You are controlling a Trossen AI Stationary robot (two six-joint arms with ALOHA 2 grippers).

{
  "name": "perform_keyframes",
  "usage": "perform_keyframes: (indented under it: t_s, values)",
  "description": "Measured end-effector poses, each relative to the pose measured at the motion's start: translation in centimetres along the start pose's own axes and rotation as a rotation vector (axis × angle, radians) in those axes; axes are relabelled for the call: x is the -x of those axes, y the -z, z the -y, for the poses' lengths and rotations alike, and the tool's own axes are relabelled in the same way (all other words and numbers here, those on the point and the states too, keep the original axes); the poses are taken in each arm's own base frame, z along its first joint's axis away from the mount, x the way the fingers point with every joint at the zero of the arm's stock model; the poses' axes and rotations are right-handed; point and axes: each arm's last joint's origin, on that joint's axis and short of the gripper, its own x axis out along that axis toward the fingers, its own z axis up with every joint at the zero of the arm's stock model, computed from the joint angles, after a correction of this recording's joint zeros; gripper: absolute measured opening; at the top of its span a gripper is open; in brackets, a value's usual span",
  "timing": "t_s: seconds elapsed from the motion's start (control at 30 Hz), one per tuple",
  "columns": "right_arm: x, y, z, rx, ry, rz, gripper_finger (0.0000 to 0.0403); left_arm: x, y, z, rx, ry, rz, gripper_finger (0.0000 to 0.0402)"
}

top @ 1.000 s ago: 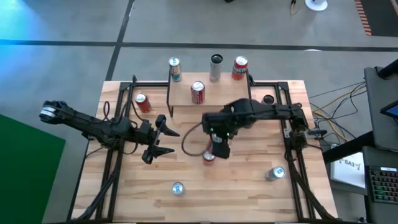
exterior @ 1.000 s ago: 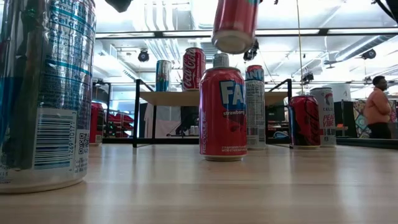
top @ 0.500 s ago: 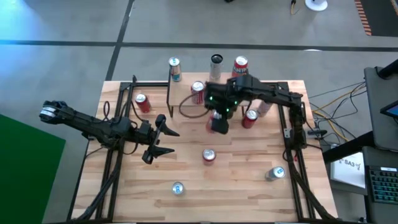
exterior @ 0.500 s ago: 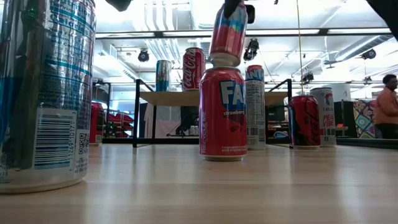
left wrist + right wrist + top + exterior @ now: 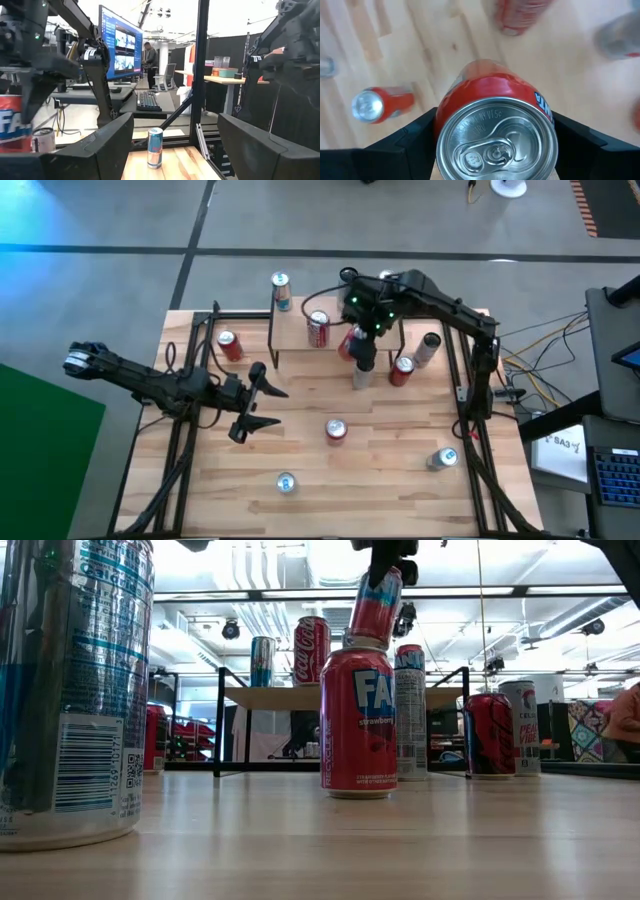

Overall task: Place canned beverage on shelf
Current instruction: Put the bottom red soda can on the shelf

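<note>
I'm carrying a red can [image 5: 495,125], clamped in the right hand [image 5: 362,345], tilted above the shelf [image 5: 295,332] edge. I'm levelling it, aiming right of the cola can [image 5: 318,328].

Left hand [image 5: 262,402] is idling open.

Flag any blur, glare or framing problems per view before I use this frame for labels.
Right wrist view: held can sharp, tabletop cans behind it smeared. Low view: blue can looms at the lens, cropped; ceiling lights blown out. High view: even light, right gripper hides most of its can. Left wrist view: bright backlight, dark fingers, slim can legible.
</note>
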Motion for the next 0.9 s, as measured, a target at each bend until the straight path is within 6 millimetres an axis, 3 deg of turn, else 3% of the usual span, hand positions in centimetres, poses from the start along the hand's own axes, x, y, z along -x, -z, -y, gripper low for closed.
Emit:
perform_keyframes:
  t_s: [0.23,0.43,0.9]
  values:
    - [0.3,0.1,1.6,0.014,0.097,0.007,0.0290,0.0,-0.3,-0.1,-0.025,-0.015,0.008,0.0275]
    - [0.4,0.1,3.0,-0.023,0.189,0.006,0.0290,0.1,-0.4,-0.5,-0.054,-0.152,0.012,0.0275]
    - [0.7,0.3,5.9,-0.194,0.178,0.013,0.0290,0.6,-1.0,-1.1,-0.169,-0.321,0.020,0.0275]
